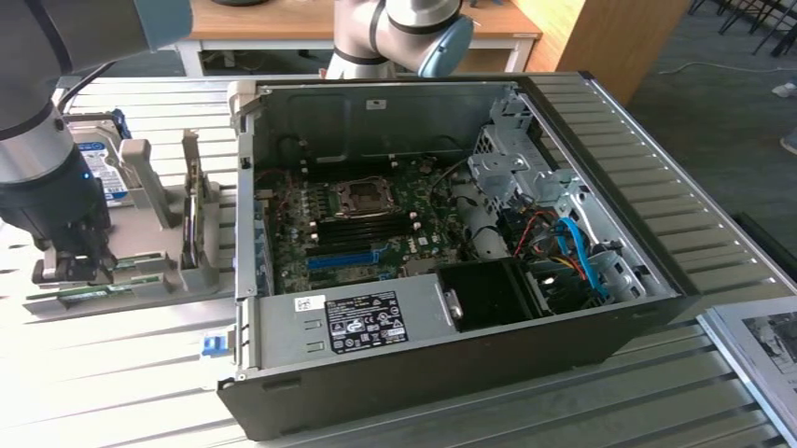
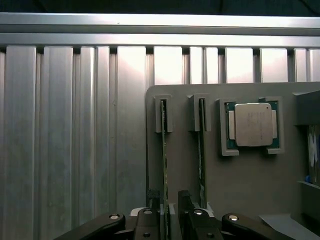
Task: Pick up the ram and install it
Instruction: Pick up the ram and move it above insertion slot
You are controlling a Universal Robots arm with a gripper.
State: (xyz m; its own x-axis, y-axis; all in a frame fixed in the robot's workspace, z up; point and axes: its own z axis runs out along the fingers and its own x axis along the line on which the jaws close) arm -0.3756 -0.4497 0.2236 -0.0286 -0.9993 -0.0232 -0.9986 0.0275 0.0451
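Note:
Two rams stand on edge in a grey holder [image 2: 240, 190]. In the wrist view my gripper [image 2: 169, 201] is open, its black fingers [image 2: 184, 200] on either side of the ram [image 2: 164, 150] farther from the processor. The other ram [image 2: 201, 150] stands just beside it, outside the fingers. From the exterior view my gripper [image 1: 73, 266] is low over the holder [image 1: 187, 271], at that view's left, beside the open computer case [image 1: 436, 233]. A green ram [image 1: 125, 287] lies along the holder's front there. The board's black memory slots [image 1: 368, 224] lie inside the case.
A processor chip [image 2: 252, 125] sits in a holder pocket beside the rams. A hard drive with a blue label [image 1: 106, 159] stands behind the holder. A blue slot [image 1: 342, 259], drive cage [image 1: 517, 168] and cables [image 1: 573, 252] crowd the case. Ribbed metal table [image 2: 75, 150] lies around.

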